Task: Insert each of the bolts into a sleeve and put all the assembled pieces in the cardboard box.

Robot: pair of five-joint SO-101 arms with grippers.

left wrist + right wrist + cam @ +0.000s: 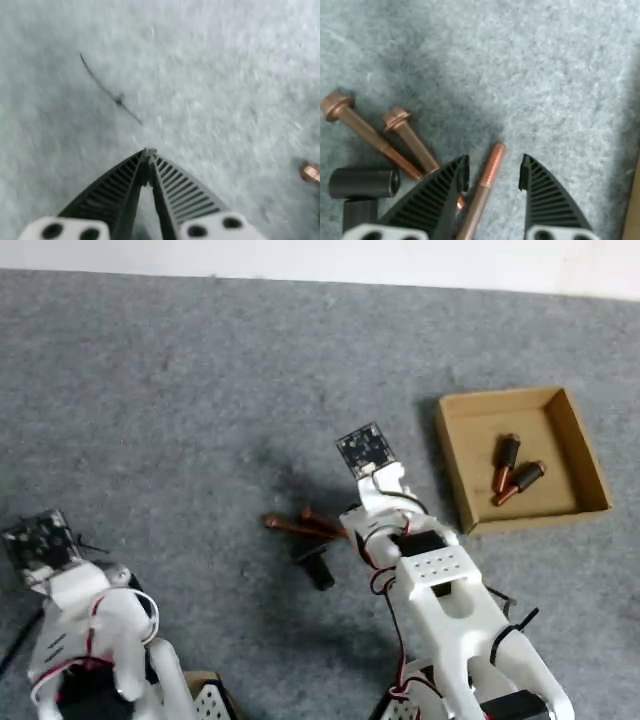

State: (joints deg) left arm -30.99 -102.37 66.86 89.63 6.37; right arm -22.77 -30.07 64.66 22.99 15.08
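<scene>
My right gripper (495, 162) stands open low over the grey carpet, with one copper bolt (481, 189) lying loose between its fingers, threaded end pointing away. Two more copper bolts (412, 138) (359, 129) lie just beside it, and two black sleeves (363, 182) (356, 214) lie past them. In the high view these bolts (292, 524) and sleeves (316, 566) sit at the table's middle, by the right arm (440, 580). The cardboard box (456, 462) at the right holds two assembled pieces (506, 462) (522, 481). My left gripper (148, 153) is shut and empty over bare carpet.
The left arm (92, 612) stays at the near left corner, far from the parts. A thin dark thread (111, 92) lies on the carpet ahead of it, and a copper bolt head (311, 172) shows off to one side. Grey carpet stretches across the far and left side.
</scene>
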